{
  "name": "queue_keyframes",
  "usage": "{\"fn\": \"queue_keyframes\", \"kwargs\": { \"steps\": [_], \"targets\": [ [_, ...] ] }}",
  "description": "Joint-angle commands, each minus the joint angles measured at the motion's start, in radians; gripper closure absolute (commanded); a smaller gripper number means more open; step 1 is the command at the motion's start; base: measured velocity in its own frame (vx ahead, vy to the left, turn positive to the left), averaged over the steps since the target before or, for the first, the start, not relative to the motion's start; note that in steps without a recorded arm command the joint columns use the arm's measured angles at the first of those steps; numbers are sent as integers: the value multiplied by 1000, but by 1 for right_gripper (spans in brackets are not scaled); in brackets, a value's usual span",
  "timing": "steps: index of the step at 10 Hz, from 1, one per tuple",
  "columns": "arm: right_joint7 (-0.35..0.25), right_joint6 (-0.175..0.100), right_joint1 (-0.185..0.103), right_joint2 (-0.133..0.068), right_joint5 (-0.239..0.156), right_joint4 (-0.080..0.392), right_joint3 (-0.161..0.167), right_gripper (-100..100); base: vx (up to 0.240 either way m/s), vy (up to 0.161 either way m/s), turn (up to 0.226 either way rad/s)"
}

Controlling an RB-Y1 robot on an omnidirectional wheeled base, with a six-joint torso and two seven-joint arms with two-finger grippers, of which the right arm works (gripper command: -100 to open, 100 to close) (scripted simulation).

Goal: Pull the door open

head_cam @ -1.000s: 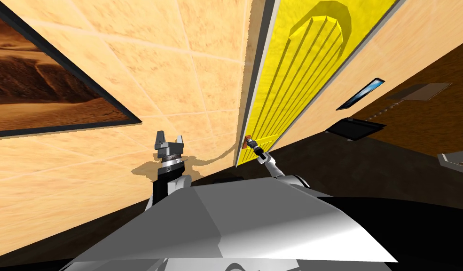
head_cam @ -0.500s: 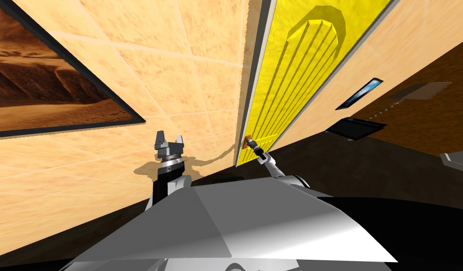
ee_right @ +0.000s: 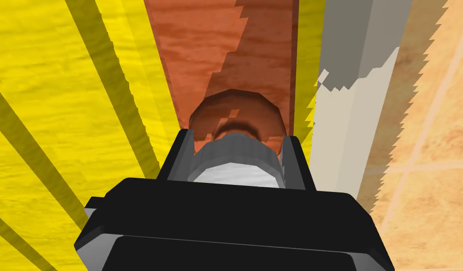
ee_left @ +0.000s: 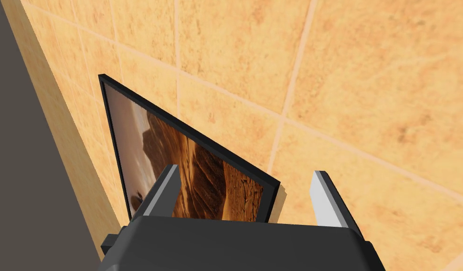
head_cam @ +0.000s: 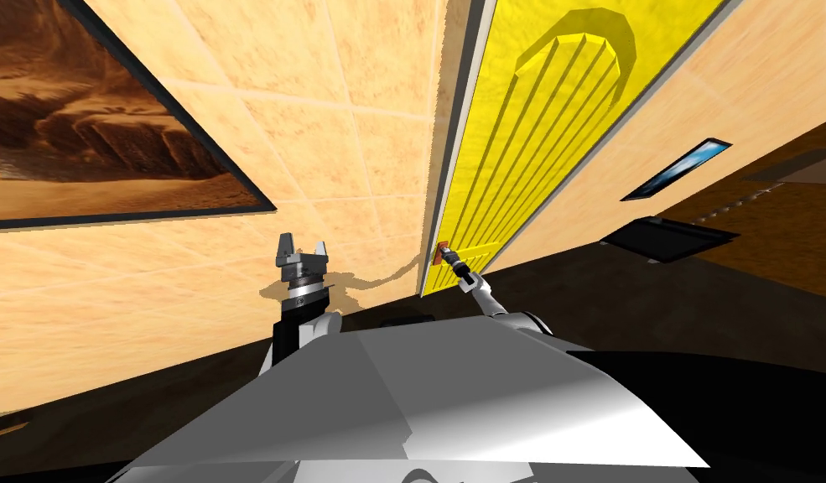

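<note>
A yellow ribbed door stands in a grey frame in the tan tiled wall. Low on its edge sits a reddish-brown handle plate with a grey knob. My right gripper is shut on that knob, its fingers pressing both sides; in the head view the right gripper reaches to the plate. My left gripper is raised in front of the wall, left of the door, open and holding nothing; the left wrist view shows its fingers wide apart.
A large framed desert picture hangs on the wall to the left. A small framed panel and a dark flat object lie on the right. Dark floor runs along the wall's foot.
The whole head view has shifted: the picture and the right-hand panel have slid right, so I have turned or moved. The right gripper stays on the knob.
</note>
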Motion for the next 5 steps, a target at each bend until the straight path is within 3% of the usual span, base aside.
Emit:
{"fn": "queue_keyframes", "kwargs": {
  "steps": [1,5],
  "targets": [
    [-44,2,0,-2,-26,-5,-2,100,-72,-73,125],
    [-160,11,-2,0,-104,-5,2,100,-71,-79,150]
  ]
}}
